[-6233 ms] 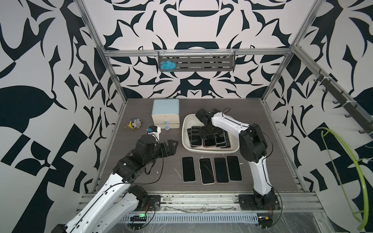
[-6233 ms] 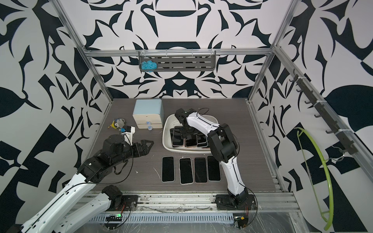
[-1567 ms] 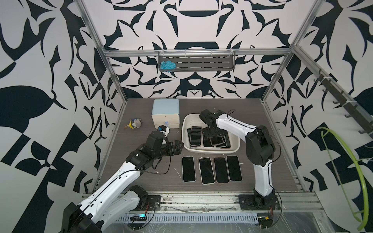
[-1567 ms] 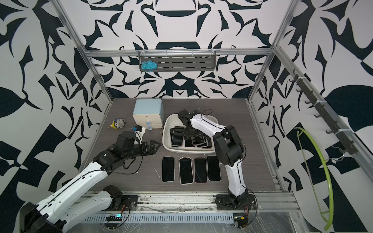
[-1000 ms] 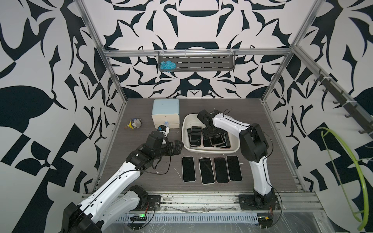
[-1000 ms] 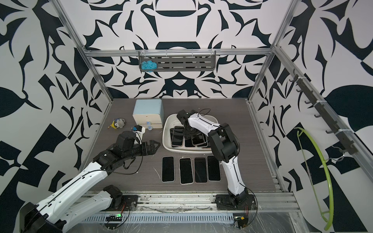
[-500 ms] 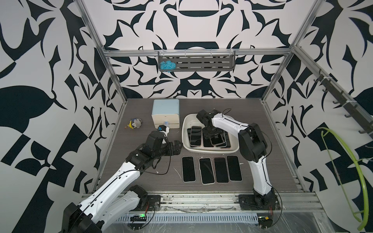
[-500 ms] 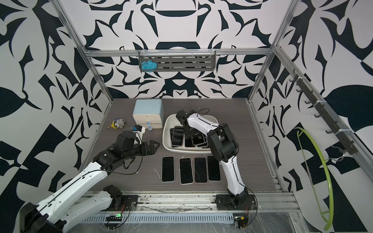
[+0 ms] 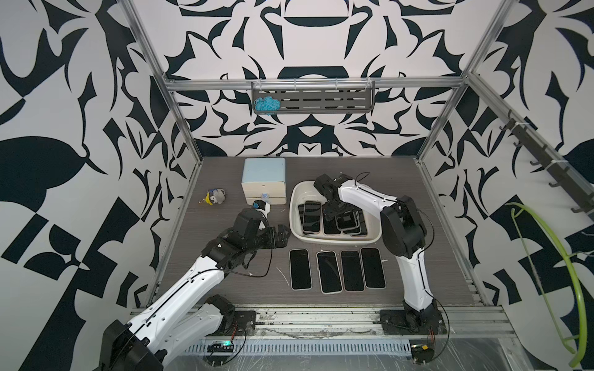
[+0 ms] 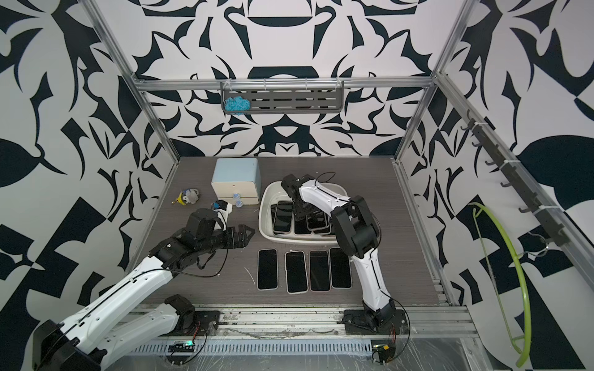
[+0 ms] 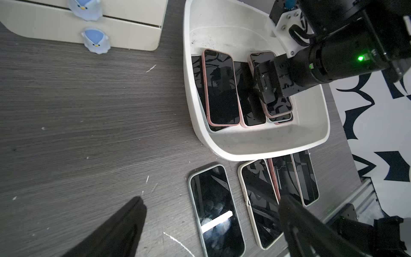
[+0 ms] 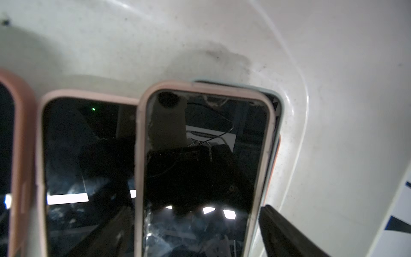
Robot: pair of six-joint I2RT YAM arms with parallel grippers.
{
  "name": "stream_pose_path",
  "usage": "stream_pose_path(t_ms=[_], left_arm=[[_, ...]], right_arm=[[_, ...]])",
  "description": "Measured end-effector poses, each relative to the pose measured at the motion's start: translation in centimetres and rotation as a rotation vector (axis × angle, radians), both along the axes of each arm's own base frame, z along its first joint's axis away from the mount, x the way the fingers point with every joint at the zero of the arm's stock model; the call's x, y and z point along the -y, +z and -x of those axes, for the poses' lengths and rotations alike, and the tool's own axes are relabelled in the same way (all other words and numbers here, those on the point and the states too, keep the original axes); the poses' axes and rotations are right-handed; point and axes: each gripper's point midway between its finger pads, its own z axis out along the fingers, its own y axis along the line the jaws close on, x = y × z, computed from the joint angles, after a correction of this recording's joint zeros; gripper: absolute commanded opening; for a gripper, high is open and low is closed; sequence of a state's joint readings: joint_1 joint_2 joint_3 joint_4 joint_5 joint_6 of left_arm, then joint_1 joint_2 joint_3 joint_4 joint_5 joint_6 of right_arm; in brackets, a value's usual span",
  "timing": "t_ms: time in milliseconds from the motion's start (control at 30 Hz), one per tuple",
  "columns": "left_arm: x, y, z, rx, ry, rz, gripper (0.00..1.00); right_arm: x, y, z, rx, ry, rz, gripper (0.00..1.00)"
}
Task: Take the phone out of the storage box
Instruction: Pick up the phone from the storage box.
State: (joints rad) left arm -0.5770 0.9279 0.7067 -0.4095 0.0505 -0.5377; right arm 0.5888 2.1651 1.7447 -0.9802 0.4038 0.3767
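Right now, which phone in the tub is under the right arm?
The topmost pink-edged phone, farthest from the drawers; only it lies beneath the right end effector.

- Both top views come to me bright and even, with diffuse light from overhead; only soft shadows fall on the table (image 9: 321,167) under the arms.
- Wide lens: frame posts (image 9: 146,41) bow outward toward the edges. Focus is sharp throughout.
- Left wrist view is crisp; I see a white glare bar on a laid-out phone (image 11: 216,220), and the near foreground is dark and soft.
- Right wrist view is dim and soft. The storage box (image 12: 333,66) wall is shadowed grey on one side, and the top phone (image 12: 204,155) screen mirrors bright patches.
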Motion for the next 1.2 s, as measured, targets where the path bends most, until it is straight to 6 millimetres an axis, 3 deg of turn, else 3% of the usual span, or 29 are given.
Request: stream_pose_path(t_ms=[633, 967, 1200], left_arm=[[-0.2, -0.3, 0.2, -0.016, -0.003, -0.017, 1.0], [0.1, -0.1, -0.3, -0.023, -0.003, -0.022, 1.0], [0.3, -0.1, -0.5, -0.032, -0.002, -0.027, 1.0]], right_arm=[[0.9, -0.5, -0.2, -0.025, -0.032, -0.035, 0.99], [0.6, -1.0, -0.2, -0.009, -0.049, -0.066, 0.87], [0.6, -1.1, -0.2, 0.014, -0.046, -0.071, 0.92]])
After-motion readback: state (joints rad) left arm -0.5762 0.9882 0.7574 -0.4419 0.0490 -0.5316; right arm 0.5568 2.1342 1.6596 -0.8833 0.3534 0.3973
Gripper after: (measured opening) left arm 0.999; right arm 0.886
